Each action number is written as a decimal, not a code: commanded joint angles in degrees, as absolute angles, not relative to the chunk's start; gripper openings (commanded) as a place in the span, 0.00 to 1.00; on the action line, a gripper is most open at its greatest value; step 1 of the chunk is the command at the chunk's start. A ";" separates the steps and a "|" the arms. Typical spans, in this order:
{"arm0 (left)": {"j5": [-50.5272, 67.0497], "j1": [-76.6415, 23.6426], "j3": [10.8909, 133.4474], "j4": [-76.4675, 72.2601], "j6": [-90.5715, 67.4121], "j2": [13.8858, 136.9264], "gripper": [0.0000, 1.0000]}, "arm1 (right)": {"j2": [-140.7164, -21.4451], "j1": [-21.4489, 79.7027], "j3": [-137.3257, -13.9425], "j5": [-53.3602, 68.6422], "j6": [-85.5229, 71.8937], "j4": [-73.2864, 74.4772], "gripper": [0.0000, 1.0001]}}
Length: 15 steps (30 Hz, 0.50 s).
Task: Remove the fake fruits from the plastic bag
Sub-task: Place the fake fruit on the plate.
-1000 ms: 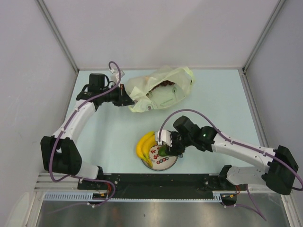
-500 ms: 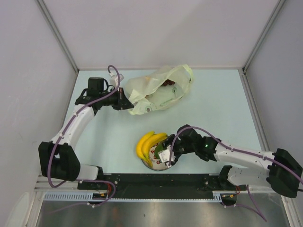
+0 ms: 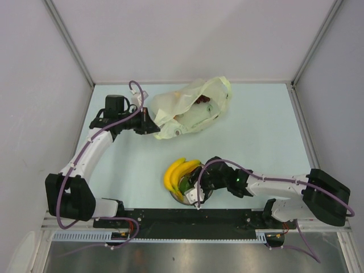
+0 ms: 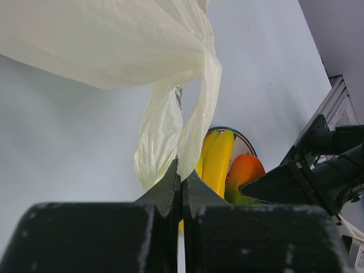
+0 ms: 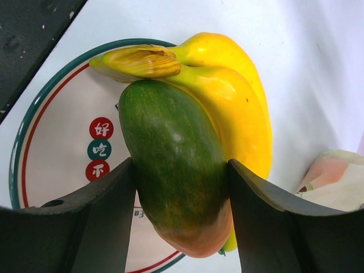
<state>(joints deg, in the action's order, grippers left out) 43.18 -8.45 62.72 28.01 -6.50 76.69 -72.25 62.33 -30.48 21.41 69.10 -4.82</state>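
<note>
The plastic bag (image 3: 190, 108) lies at the back of the table, and a dark red shape (image 3: 202, 100) shows through it. My left gripper (image 3: 154, 126) is shut on the bag's left handle; in the left wrist view the gripper (image 4: 182, 179) pinches the plastic, with the bag (image 4: 114, 40) hanging above. My right gripper (image 3: 191, 185) is shut on the green-red mango (image 5: 176, 170) and holds it low over the white plate (image 5: 51, 142). The banana bunch (image 3: 175, 173) lies on the plate's left side, touching the mango (image 4: 244, 173). It also shows in the right wrist view (image 5: 233, 108).
The plate (image 3: 196, 199) sits near the table's front edge, just ahead of the arm bases. Grey walls enclose the table on the left, back and right. The right arm (image 3: 273, 185) stretches low along the front right.
My right gripper has moved down and to the left with the mango, now low over the plate beside the bananas. My left gripper shifted slightly, still holding the bag.
</note>
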 commanded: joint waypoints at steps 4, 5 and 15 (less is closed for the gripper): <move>41.84 -8.61 62.31 28.21 -4.84 75.32 0.01 | -75.93 62.75 -30.32 19.69 66.45 -13.43 0.47; 41.57 -8.61 62.58 28.30 -4.49 75.58 0.01 | -76.37 62.84 -30.06 19.43 66.18 -14.14 0.47; 41.31 -8.61 63.81 28.83 -3.95 77.43 0.01 | -79.28 63.11 -29.71 18.90 66.01 -16.79 0.65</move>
